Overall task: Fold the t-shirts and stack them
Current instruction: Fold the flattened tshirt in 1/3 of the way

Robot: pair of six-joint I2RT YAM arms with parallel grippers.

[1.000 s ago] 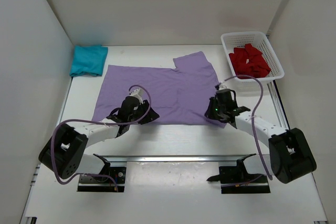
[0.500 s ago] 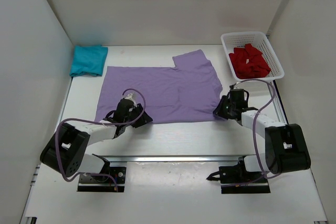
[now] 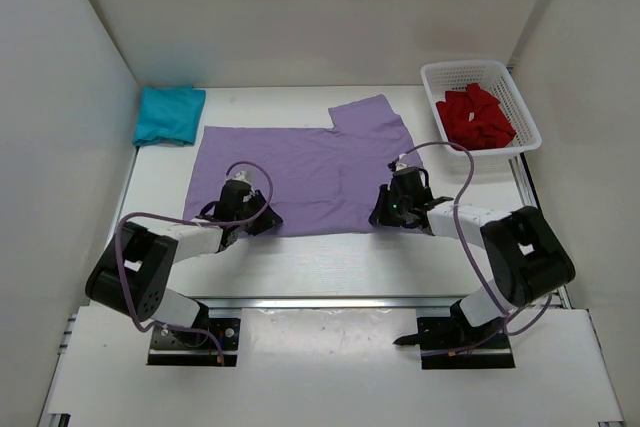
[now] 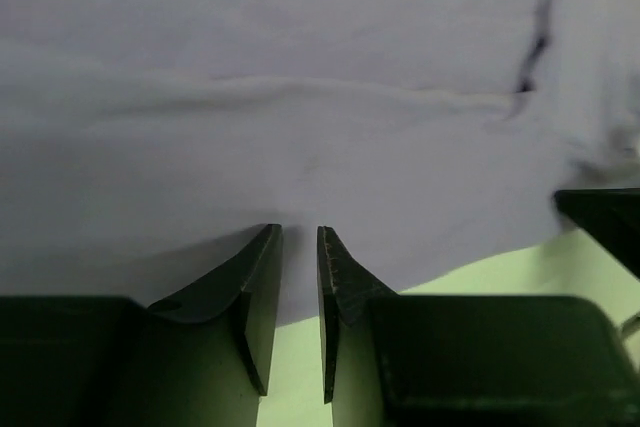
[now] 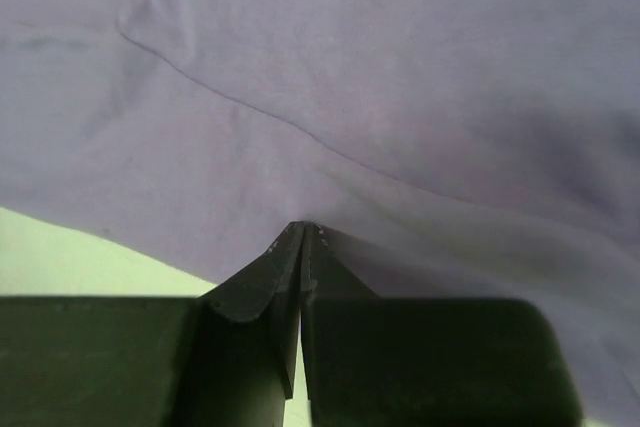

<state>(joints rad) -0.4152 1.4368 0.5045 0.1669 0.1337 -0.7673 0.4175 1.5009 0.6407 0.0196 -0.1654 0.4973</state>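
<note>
The lavender t-shirt (image 3: 300, 167) lies spread flat mid-table, one sleeve toward the back right. My left gripper (image 3: 250, 217) is at its near-left hem; in the left wrist view its jaws (image 4: 299, 230) stand a narrow gap apart over the cloth edge (image 4: 300, 127). My right gripper (image 3: 387, 212) is at the near-right hem, shut on a pinch of the lavender cloth (image 5: 330, 97), tips (image 5: 303, 227) pressed together. The teal t-shirt (image 3: 168, 114) lies folded at the back left. The deep red t-shirt (image 3: 475, 117) is bunched in the basket.
A white mesh basket (image 3: 495, 150) stands at the back right by the wall. White walls close in the left, back and right sides. A metal rail (image 3: 330, 300) runs along the near edge between the arm bases.
The right gripper swung out to the right, then came back left along the near hem; the shirt's near-right corner still lies out to its right. The left gripper slid left along the near hem.
</note>
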